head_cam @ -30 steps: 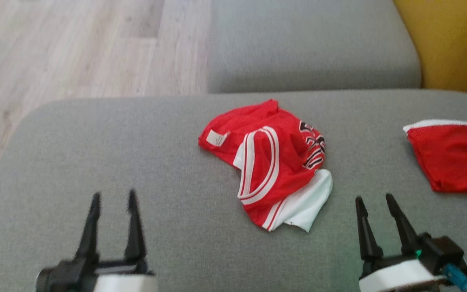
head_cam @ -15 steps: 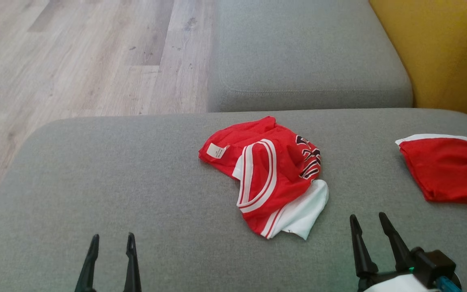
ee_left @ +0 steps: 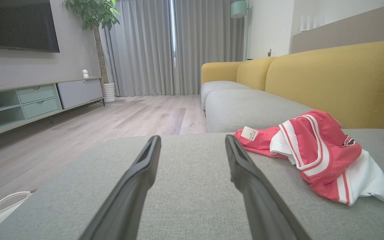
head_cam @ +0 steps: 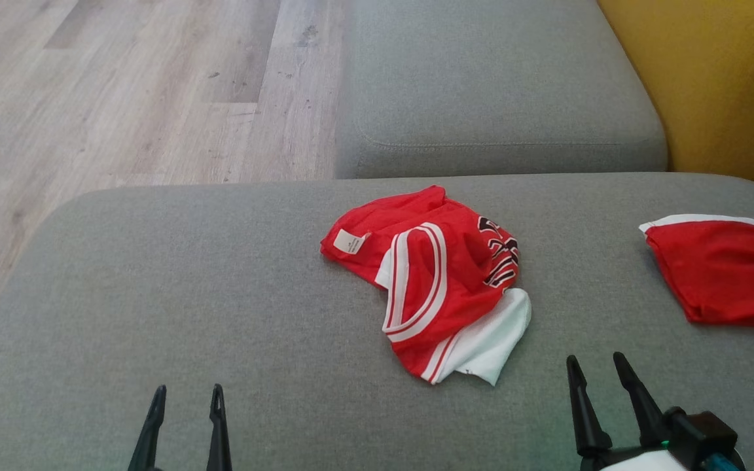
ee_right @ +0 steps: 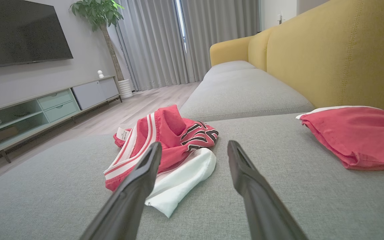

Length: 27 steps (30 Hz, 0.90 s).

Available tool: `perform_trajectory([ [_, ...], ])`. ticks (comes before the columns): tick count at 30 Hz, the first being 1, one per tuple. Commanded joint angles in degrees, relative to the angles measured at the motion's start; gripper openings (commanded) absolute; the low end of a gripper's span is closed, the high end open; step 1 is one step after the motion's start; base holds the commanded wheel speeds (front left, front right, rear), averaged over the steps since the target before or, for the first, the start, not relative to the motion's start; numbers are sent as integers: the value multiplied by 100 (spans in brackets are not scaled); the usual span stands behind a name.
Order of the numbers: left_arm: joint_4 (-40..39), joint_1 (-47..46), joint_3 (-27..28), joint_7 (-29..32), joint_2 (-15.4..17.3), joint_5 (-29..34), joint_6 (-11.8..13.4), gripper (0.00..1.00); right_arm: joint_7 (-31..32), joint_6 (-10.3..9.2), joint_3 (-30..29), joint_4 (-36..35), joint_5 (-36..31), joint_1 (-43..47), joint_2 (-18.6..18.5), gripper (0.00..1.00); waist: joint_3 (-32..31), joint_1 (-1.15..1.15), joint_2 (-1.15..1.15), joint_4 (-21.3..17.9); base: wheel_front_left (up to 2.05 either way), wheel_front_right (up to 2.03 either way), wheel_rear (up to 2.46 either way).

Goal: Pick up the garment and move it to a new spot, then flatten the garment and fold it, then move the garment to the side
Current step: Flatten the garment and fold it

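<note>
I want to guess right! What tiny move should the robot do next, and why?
Probably reach the right pincer forward and a little left, toward the white corner of the jersey. Both it and the left pincer are open and hold nothing. The jersey lies crumpled on the cushion, not yet picked up, and that corner is the part nearest the right pincer.

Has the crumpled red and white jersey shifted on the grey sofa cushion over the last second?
No. The crumpled red and white jersey keeps its gap to the folded red garment; only the camera tilted.
</note>
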Motion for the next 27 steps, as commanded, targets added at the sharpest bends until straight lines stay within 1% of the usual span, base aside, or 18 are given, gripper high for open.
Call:
perform_trajectory([
  [1, -141, -214, 206, -46, -68, 15, 25, 100, -15, 37, 105, -170, 32, -214, -29, 100, 9, 0, 0, -12, 0, 0, 0],
  [18, -50, -259, 168, -46, -85, -27, 31, 100, -15, 37, 61, -167, -109, -209, -29, 100, 58, 0, 0, -22, 0, 0, 0],
  [27, 62, -318, 146, -46, -88, -115, 1, 100, -15, 37, 81, -279, -123, -225, -29, 100, 165, 0, 0, -60, 0, 0, 0],
])
